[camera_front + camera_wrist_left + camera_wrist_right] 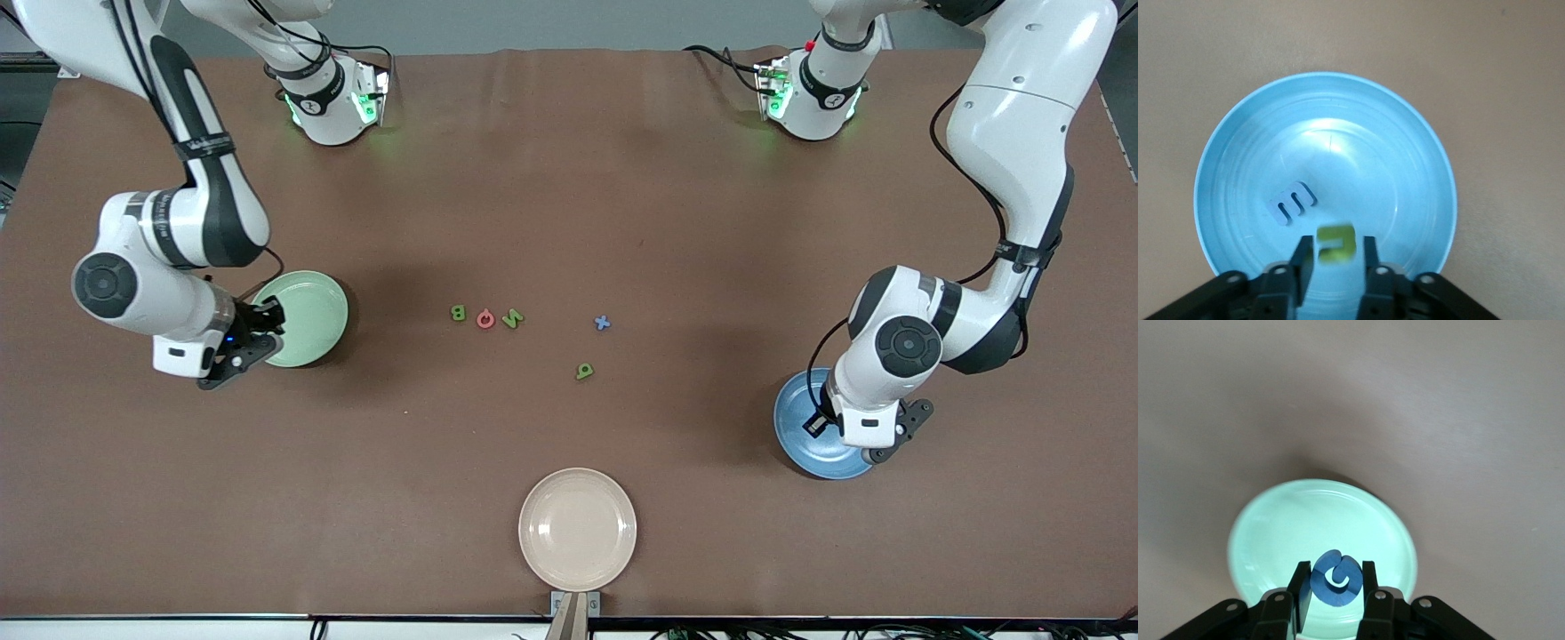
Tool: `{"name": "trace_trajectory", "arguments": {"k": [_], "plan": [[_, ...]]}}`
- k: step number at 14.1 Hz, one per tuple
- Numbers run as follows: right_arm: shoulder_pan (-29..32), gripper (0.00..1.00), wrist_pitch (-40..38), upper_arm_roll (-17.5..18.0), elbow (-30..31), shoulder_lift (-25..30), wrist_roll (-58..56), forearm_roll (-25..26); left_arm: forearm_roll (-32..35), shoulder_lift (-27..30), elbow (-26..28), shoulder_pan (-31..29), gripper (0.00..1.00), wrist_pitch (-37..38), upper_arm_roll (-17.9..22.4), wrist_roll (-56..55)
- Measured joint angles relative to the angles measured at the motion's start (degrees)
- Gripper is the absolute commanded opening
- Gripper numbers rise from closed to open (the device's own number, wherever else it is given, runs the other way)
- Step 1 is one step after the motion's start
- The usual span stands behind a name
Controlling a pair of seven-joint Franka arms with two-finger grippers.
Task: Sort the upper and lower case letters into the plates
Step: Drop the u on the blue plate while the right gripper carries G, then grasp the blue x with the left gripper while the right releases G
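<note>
Poised for sorting: left pincer (1335,257) releasing a chunky green letter piece (1337,243) over the shallow blue plate (1418,133), right pincer (1336,581) pinching a chunky blue letter piece (1336,577) over the shallow pale green plate (1271,520), 5 letters waiting mid-surface.

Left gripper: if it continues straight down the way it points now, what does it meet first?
Probably the blue plate directly below. The left gripper has just released a green letter over it, so that piece would likely touch the plate first, beside the blue letter already lying there.
</note>
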State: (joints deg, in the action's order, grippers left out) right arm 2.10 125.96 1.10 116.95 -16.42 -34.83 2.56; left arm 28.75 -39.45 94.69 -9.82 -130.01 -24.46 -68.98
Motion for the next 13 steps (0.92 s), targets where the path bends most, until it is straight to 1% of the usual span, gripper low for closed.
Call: {"name": "trace_trajectory", "arguments": {"k": [2,4,6,7,9,10,11,12,13], "plan": [[2.36,0.19,6.27,0.0,3.94,0.0,-3.04,0.0,0.0,-0.12,0.12,0.26,1.0,0.0,-0.07,-0.27],[2.65,0.2,11.37,0.13,8.09,-0.01,-3.39,0.0,0.0,-0.08,0.1,0.67,1.0,1.44,-0.67,-0.88],[2.61,0.21,15.06,0.6,11.8,-0.02,-3.39,0.0,0.0,-0.03,0.08,1.02,0.99,3.92,-3.36,-3.76],[2.58,0.22,16.14,0.73,13.2,-0.01,-3.39,0.0,0.0,0.03,0.09,1.46,0.96,4.94,-5.31,-6.04],[2.57,0.22,18.11,0.77,15.23,-0.01,-3.39,0.0,0.0,0.19,0.14,3.82,0.88,7.18,-8.32,-11.47],[2.57,0.23,19.2,0.78,15.98,-0.01,-3.39,0.0,0.0,0.23,0.18,5.77,0.86,7.67,-9.03,-14.74],[2.56,0.24,20.07,0.79,16.68,-0.03,-3.39,0.0,0.0,0.22,0.26,8.22,0.81,7.77,-9.29,-18.28],[2.56,0.27,20.72,0.8,17.26,-0.05,-3.39,0.0,0.0,0.21,0.43,10.91,0.78,7.78,-9.33,-21.53],[2.54,0.31,21.18,0.82,17.72,-0.08,-3.39,0.0,0.0,0.15,0.64,13.61,0.75,7.79,-9.32,-23.84]]}}
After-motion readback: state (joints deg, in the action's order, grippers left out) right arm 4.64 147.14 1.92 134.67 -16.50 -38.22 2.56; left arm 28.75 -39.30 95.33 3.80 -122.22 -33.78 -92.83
